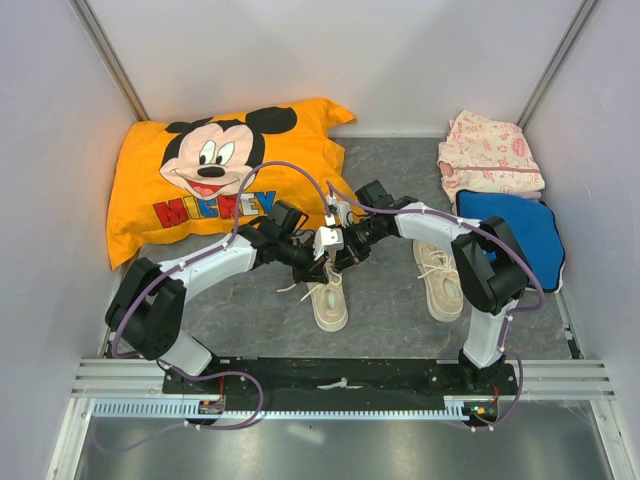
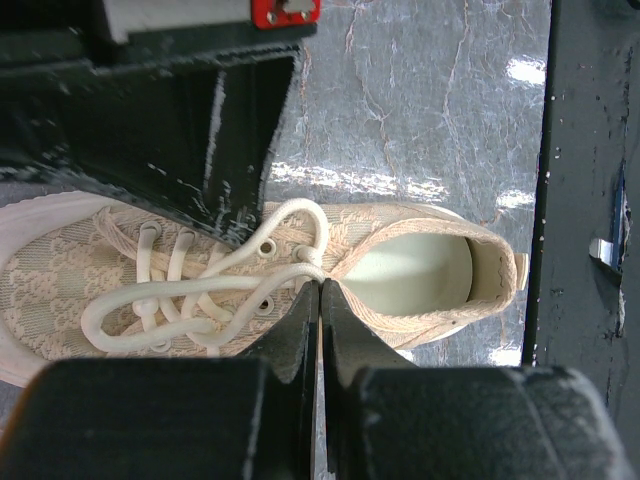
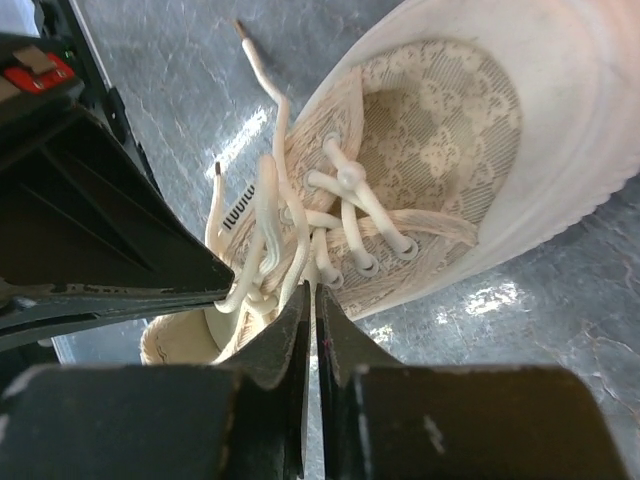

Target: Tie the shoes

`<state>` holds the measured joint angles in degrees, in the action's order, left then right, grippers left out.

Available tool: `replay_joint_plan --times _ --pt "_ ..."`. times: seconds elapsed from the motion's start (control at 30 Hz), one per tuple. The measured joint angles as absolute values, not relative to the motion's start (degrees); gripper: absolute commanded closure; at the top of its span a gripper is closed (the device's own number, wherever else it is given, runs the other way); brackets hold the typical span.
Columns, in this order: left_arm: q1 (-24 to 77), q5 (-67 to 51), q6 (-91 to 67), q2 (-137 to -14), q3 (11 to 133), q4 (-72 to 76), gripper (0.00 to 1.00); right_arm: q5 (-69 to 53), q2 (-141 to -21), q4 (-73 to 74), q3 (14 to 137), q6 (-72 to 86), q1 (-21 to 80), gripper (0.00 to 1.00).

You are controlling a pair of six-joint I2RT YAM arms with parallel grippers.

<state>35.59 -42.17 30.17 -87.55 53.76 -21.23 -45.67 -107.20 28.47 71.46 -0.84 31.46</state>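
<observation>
Inspecting the knotting step, we find both arms meeting over one shoe (image 1: 328, 303) in the middle of the table (image 1: 390, 325). The second shoe (image 1: 438, 282) lies just beside it to the right, unattended. The left gripper (image 2: 320, 295) and right gripper (image 3: 312, 300) each show fingers pressed together at the tangled laces (image 2: 190, 295); whether a strand is caught we cannot tell. We recommend drawing outward evenly and low, so that no loop slips and the shoe does not drag.

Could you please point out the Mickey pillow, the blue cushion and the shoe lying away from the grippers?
Mickey pillow (image 1: 212, 165): top view, Mickey's face.
Blue cushion (image 1: 525, 228): top view, its bare top.
Right-hand shoe (image 1: 437, 268): top view, its laces.
</observation>
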Motion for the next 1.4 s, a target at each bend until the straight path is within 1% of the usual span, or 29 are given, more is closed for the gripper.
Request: replay_joint_plan --times 0.1,0.2,0.33,0.47,0.77,1.4 --pt "35.59 -42.17 30.17 -87.55 53.76 -21.23 0.96 -46.63 -107.7 29.15 71.46 -1.69 31.68 0.87" --pt "35.59 -42.17 30.2 -87.55 53.76 -21.23 0.96 -48.53 -107.96 29.69 71.46 -1.8 31.44 0.84" --pt "35.59 -42.15 30.85 -87.55 53.69 -21.23 0.96 -52.69 -108.22 30.26 71.5 -1.43 30.55 0.8" --pt "35.59 -42.13 32.01 -87.55 53.12 -21.21 0.95 -56.77 -109.38 30.72 71.81 -0.62 29.95 0.78" --pt "35.64 -42.09 33.17 -87.59 53.01 -21.08 0.94 -60.51 -110.65 30.92 72.36 0.64 29.71 0.76" --pt "36.84 -42.11 34.22 -88.38 53.78 -20.97 0.94 -61.69 -112.25 30.26 73.45 3.84 29.63 0.75"
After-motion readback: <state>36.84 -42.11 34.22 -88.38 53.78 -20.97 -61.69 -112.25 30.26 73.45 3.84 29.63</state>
